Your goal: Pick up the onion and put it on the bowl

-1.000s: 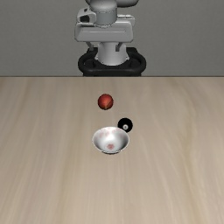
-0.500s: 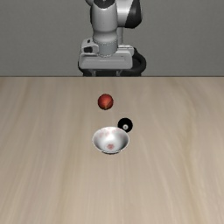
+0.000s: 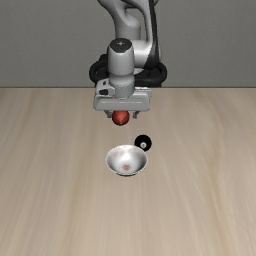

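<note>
Pale wooden desk [image 3: 50, 190] under a grey wall. Directly beneath the jaws [image 3: 121, 112] the red onion [image 3: 120, 120] appears to rest on the desk; whether the jaws are spread or pinching it I cannot tell. The bowl [image 3: 126, 160] lies forward of them, with a small black object [image 3: 142, 143] just beside its rim. An off-centre pinch could roll the round onion away, and a low carry might knock the black object. The arm folds over, wrist pointing straight down.

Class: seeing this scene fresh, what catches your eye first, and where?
The gripper hangs right over the red onion, toward the far side of the wooden table. Nearer the camera sits a white bowl, a small black ball beside its rim on the exterior view's right.
</note>
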